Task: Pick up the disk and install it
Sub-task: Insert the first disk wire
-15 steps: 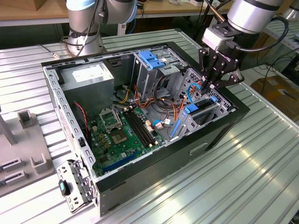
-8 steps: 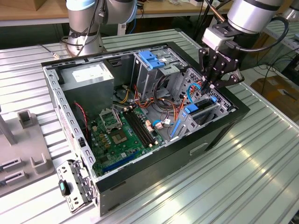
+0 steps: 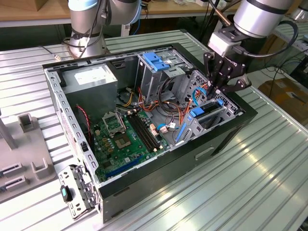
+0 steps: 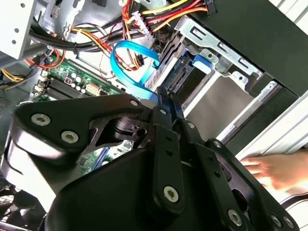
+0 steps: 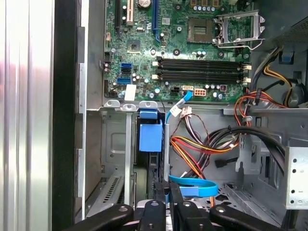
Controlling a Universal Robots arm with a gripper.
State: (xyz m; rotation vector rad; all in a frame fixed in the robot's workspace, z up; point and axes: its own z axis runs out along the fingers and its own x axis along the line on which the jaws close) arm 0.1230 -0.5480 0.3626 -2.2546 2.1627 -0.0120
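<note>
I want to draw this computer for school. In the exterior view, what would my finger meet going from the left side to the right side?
grey fixture block → grey power-supply box → blue plastic bracket → end effector → brown box

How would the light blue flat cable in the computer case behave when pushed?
Likely floppy: the light blue cable is a thin ribbon curving in a slack loop, so it should bend aside. Being so thin, it is probably light.
</note>
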